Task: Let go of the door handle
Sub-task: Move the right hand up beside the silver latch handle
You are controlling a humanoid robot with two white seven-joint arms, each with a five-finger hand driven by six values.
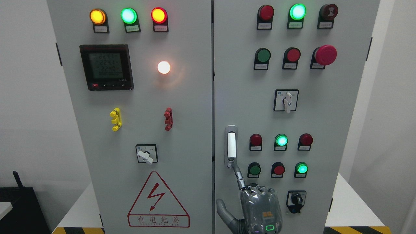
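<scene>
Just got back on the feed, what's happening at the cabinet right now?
One robot hand is raised in front of the right door of the electrical cabinet. Its index finger is extended up to the bottom end of the door handle; the other fingers are curled and do not grip the handle. Both doors look shut. The other hand is not visible.

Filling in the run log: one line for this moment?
right hand: mostly closed, no grasp | index finger: at door handle lower end | left hand: not in view
</scene>
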